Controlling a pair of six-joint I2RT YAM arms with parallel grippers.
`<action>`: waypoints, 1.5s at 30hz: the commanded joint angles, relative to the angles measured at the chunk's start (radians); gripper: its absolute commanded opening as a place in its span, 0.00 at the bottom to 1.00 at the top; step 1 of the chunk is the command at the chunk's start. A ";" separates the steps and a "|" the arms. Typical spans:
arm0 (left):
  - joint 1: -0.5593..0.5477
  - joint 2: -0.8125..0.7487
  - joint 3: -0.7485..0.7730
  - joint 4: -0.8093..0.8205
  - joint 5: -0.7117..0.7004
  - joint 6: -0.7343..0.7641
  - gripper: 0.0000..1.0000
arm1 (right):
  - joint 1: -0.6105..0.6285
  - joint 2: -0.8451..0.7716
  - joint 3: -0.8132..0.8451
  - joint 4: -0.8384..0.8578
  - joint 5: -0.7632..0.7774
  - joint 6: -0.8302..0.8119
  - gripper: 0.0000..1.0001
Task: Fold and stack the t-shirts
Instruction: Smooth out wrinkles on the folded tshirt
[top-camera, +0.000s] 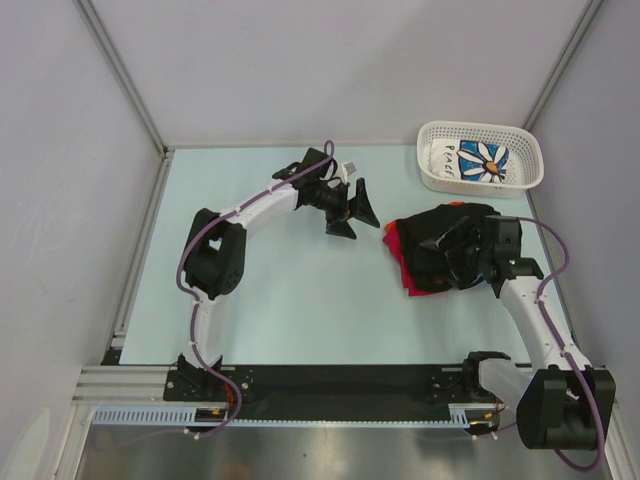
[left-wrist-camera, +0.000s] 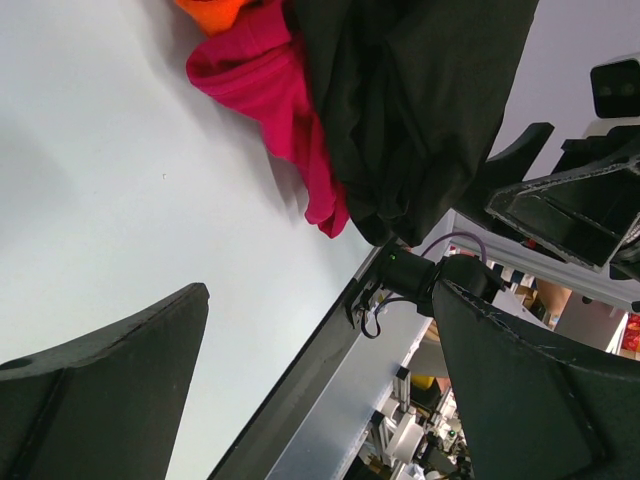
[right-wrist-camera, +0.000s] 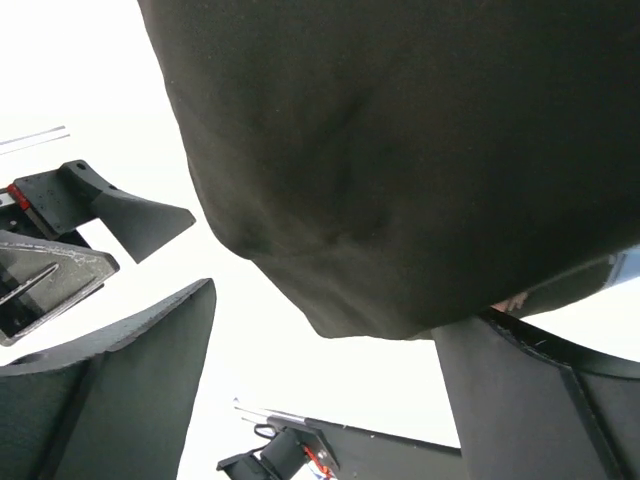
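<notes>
Black t-shirt (top-camera: 432, 236) lies bunched directly under the right gripper (top-camera: 460, 262).

The left arm (top-camera: 255, 205) and right arm (top-camera: 535, 312) have white links and black joints. Purple cables (top-camera: 181, 272) trail along them. Their fingers (left-wrist-camera: 100, 390) are black wedges.

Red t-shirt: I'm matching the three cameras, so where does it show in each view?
Top external: red t-shirt right of centre, peeking out left of the black t-shirt.
Left wrist: red t-shirt top centre, left of the black t-shirt.
Right wrist: not in it; black t-shirt fills the top.
Shared landmark: the black t-shirt, in all three.
</notes>
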 joint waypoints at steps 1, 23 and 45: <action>-0.004 -0.037 0.006 0.013 0.029 0.019 1.00 | 0.008 -0.024 0.031 -0.009 0.039 -0.008 0.86; -0.007 -0.026 0.001 0.015 0.029 0.019 1.00 | 0.071 -0.024 0.062 -0.131 -0.001 -0.027 0.00; -0.062 -0.067 0.041 0.076 0.087 -0.030 0.75 | 0.129 -0.033 0.413 -0.489 0.257 -0.224 0.73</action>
